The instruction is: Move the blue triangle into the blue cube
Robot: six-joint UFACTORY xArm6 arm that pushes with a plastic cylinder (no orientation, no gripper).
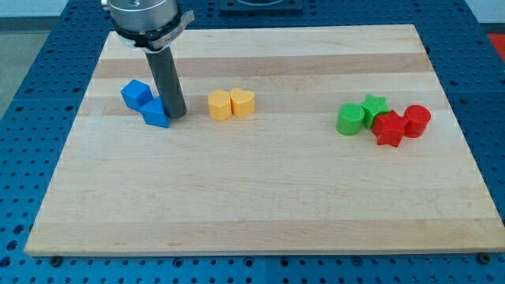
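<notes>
The blue triangle (155, 113) lies on the wooden board at the view's left. The blue cube (136, 94) sits just up and left of it, and the two touch or nearly touch. My tip (175, 116) is at the triangle's right side, touching it. The dark rod rises from there to the arm's head at the view's top left.
A yellow hexagon-like block (218, 105) and a yellow heart-like block (243, 102) sit side by side right of my tip. At the view's right are a green cylinder (349, 120), a green star (373, 106), a red star (388, 128) and a red cylinder (417, 120). The board (252, 197) lies on a blue perforated table.
</notes>
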